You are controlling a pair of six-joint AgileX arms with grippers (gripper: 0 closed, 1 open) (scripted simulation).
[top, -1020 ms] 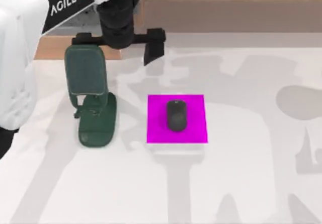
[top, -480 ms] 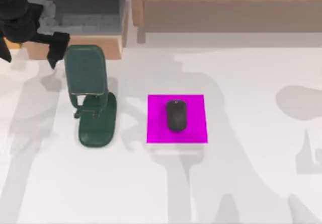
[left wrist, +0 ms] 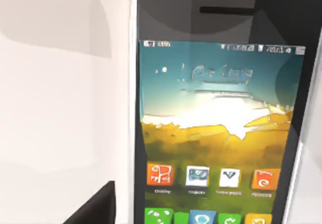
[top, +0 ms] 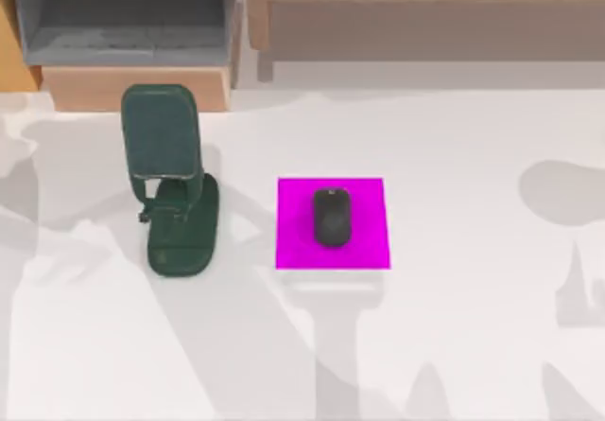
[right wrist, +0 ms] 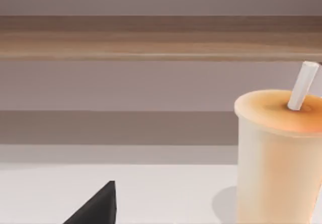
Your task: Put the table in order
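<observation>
While the left wrist camera looks straight down on a phone (left wrist: 221, 113) lying face up with its screen lit, a dark fingertip of the left gripper (left wrist: 95, 206) pokes in just beside it; whether that pincer is apart or together cannot be told. Judging by that, the phone looks like the next pick. Over to the right gripper (right wrist: 95, 206): one black finger edge, state again impossible to tell, facing a cup (right wrist: 276, 158) with a straw. Out on the table (top: 473, 345), plain, smooth white, a green phone stand (top: 170, 180) waits empty towards the left edge, and a black mouse (top: 330, 217) sits squarely on its magenta mat (top: 369, 251) near the middle, tidy already.
</observation>
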